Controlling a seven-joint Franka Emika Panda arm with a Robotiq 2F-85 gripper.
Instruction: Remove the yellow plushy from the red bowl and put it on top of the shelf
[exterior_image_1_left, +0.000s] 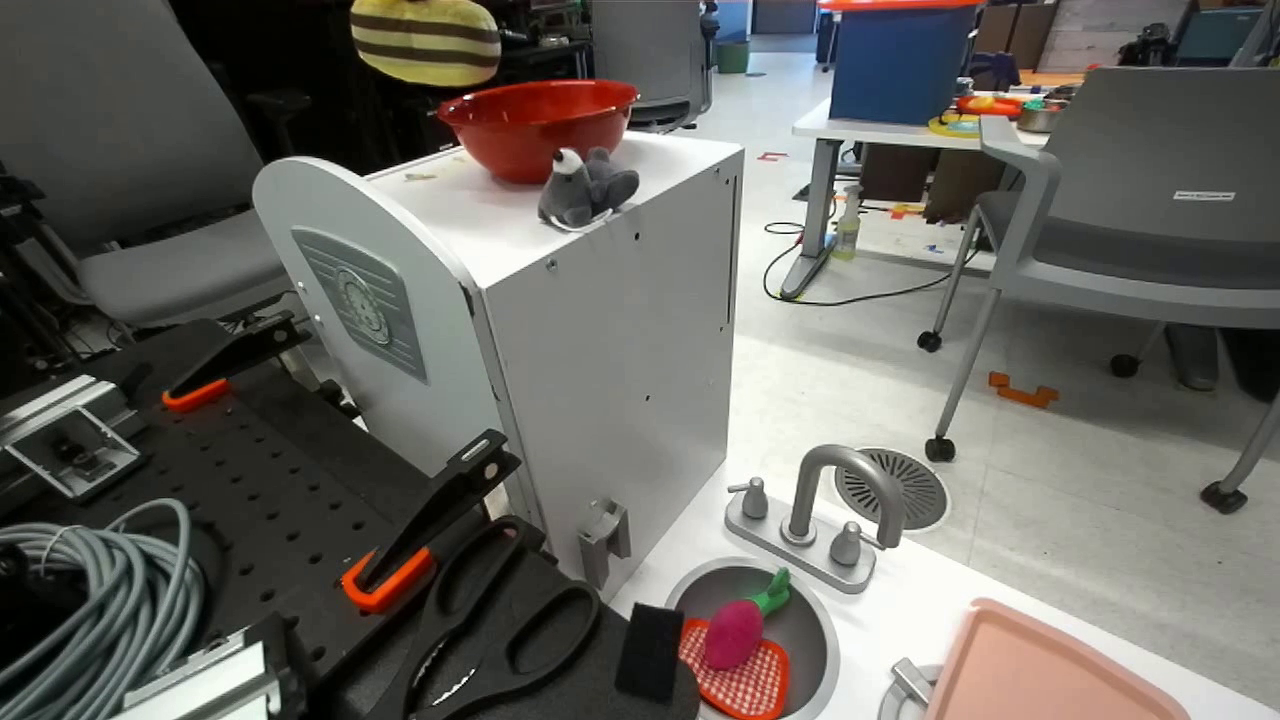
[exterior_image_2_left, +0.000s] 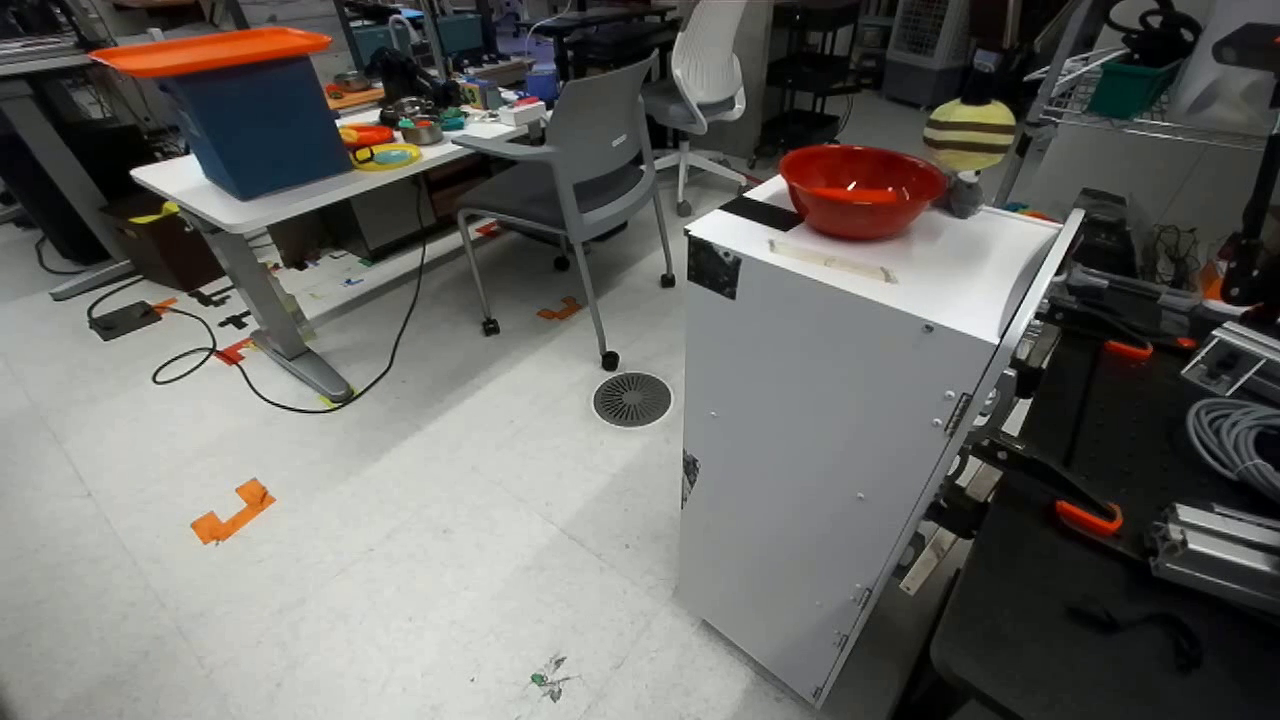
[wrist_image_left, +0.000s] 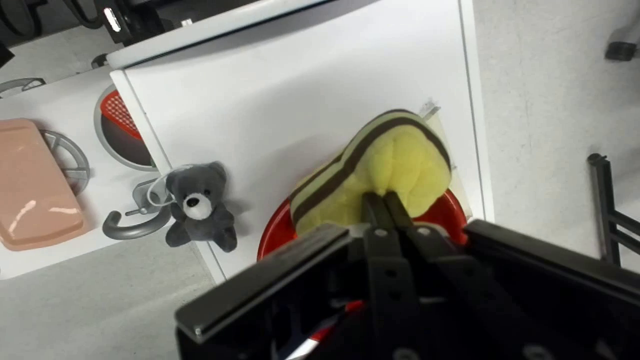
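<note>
In an exterior view, the yellow plushy (exterior_image_1_left: 425, 42) hangs outside the red bowl (exterior_image_1_left: 535, 130). In an exterior view, it shows beside the bowl, higher than the shelf (exterior_image_2_left: 820, 430). In the wrist view, the hand (wrist_image_left: 381, 196) stands narrow, pinching the plushy. Advised: lower onto bare shelf, clear of bowl and grey bear (wrist_image_left: 202, 209), then release.

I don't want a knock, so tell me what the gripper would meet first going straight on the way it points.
The gripper, leading with the yellow plushy it holds, would probably meet the red bowl first, on the shelf top; depth is unclear.
</note>
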